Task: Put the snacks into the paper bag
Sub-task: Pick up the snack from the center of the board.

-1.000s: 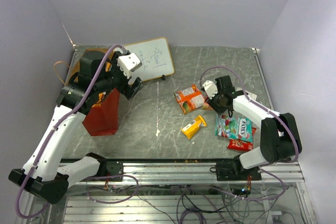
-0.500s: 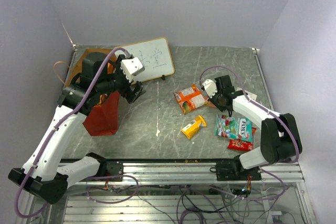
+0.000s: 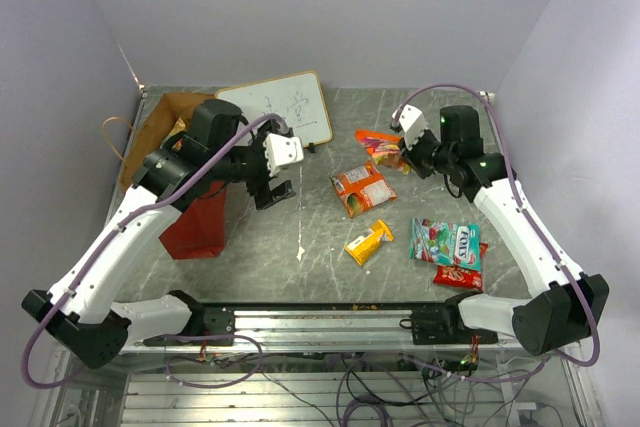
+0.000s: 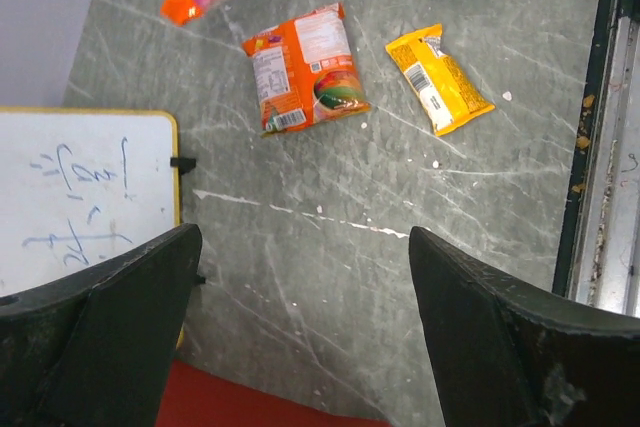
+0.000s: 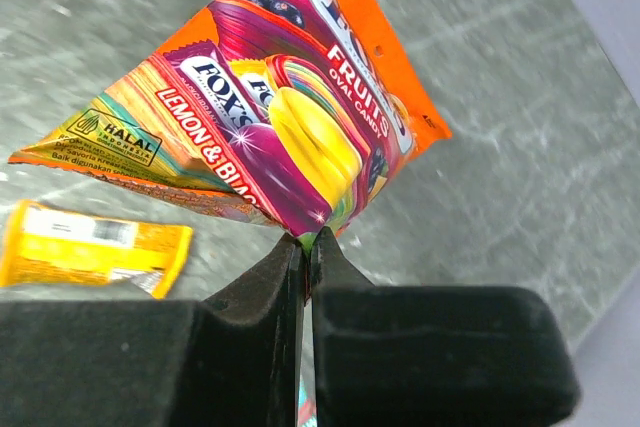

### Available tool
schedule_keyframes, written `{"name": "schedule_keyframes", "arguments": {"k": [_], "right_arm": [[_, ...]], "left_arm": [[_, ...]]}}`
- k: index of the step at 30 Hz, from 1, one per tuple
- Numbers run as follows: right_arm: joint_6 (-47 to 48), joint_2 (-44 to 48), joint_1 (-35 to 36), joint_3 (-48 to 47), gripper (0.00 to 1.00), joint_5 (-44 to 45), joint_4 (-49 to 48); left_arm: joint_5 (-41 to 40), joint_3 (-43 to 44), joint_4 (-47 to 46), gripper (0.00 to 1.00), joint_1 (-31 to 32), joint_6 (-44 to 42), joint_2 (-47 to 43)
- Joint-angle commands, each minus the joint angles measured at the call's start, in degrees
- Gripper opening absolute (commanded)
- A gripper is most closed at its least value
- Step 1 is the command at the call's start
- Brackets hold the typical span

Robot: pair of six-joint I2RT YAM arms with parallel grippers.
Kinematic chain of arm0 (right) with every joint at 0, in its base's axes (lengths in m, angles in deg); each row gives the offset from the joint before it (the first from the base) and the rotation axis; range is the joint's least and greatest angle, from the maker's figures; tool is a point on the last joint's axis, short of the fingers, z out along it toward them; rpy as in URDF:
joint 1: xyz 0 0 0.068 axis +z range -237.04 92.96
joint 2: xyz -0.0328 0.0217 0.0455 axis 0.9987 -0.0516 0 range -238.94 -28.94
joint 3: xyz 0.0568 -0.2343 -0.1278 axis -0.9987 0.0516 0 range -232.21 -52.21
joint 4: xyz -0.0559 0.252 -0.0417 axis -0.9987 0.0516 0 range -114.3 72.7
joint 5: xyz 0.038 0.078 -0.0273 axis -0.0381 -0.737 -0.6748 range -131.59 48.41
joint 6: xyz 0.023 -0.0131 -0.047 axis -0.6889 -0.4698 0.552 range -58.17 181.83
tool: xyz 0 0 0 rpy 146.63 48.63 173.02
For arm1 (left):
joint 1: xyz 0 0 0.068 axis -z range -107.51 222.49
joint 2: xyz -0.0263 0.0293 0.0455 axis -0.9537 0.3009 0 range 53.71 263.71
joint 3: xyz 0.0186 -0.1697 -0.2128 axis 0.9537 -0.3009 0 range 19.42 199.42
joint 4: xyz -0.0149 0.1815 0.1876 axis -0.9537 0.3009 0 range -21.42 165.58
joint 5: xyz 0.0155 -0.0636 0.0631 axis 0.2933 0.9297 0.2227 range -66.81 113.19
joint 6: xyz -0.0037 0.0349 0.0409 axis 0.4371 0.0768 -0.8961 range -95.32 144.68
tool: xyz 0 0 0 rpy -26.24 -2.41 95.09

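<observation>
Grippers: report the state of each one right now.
Left gripper: open, holding nothing.
Right gripper: shut on the orange Fox's candy packet.

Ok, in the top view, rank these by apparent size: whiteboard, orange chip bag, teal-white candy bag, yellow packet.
1. Whiteboard, largest, though partly hidden.
2. Teal-white candy bag and orange chip bag: look alike, not ranked.
3. Yellow packet, smallest.

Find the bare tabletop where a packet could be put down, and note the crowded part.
Bare: the stretch between the red paper bag and the yellow packet, and the far strip beside the whiteboard. Crowded: around the teal bag.
</observation>
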Motion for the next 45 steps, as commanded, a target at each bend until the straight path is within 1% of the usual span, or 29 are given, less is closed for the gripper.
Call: {"name": "schedule_keyframes", "arguments": {"k": [1, 6, 10, 15, 20, 25, 30, 36, 39, 45], "right_arm": [[0.63, 0.89, 0.29, -4.20, 0.00, -16.16, 3.72], [0.65, 0.60, 0.43, -6.77, 0.00, -28.76, 4.63], [-1.43, 0.80, 1.19, -6.27, 0.00, -36.05, 2.47], [-4.96, 2.72, 3.65, -3.93, 0.00, -39.21, -1.93], [-8.83, 4.95, 3.72, -2.42, 0.00, -43.68, -4.95], [-12.95, 6.99, 2.85, 0.29, 0.00, -47.39, -8.59], [-16.62, 7.43, 1.57, 2.02, 0.00, -51.89, -12.18], [-17.76, 7.62, 1.07, 2.84, 0.00, -53.53, -13.66], [-17.69, 7.81, 0.85, 3.50, 0.00, -53.59, -13.95], [-17.48, 8.40, 0.38, 4.78, 0.00, -53.25, -14.61]], "left_arm": [[1.27, 4.93, 2.33, 0.95, 2.16, -7.08, 1.67], [0.08, 8.90, 3.39, 0.98, 3.39, -11.14, 3.68], [2.44, 9.04, 3.40, 0.99, 4.09, -13.55, 4.46], [5.56, 8.23, 0.82, 1.00, 4.71, -14.70, 6.81], [6.62, 7.67, -0.51, 1.00, 6.47, -16.12, 8.62], [8.84, 4.78, -1.99, 0.95, 7.13, -16.28, 8.63], [8.69, 2.38, -5.15, 0.86, 7.15, -15.16, 8.73], [9.88, 1.12, -8.73, 0.72, 7.24, -12.99, 8.87], [9.92, 1.05, -9.21, 0.61, 7.18, -12.56, 8.89], [10.19, 0.25, -9.76, 0.36, 7.20, -11.94, 8.32]]}}
